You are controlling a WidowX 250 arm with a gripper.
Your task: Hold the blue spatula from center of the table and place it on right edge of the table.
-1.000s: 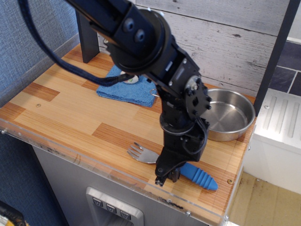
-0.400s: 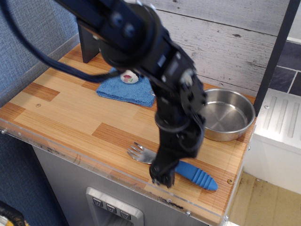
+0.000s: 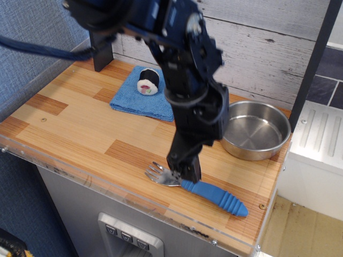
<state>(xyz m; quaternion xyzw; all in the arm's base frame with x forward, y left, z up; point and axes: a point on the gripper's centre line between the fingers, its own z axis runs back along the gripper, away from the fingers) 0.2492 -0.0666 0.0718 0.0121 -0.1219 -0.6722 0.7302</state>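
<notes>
One utensil, the blue spatula (image 3: 202, 188), lies flat near the near edge of the table (image 3: 69, 128), toward the right side; its silver tines point left and its ribbed blue handle runs right and slightly nearer, ending close to the clear acrylic edge. Directly above the junction of tines and handle hangs the gripper (image 3: 184, 170), pointing down, its tip just over or touching the utensil; contact cannot be confirmed. Whether the jaws are apart or together cannot be told, because the dark fingers blur together. Behind the gripper, the black arm (image 3: 182, 69) rises up and to the left, partly motion-blurred. To the right, farther back, a round steel pan (image 3: 257, 134) sits near the right edge. At the far centre lies a blue folded cloth (image 3: 140, 100), with a small black-and-white roll (image 3: 148, 83) resting on it. A dark upright post (image 3: 101, 51) stands at the far left.
</notes>
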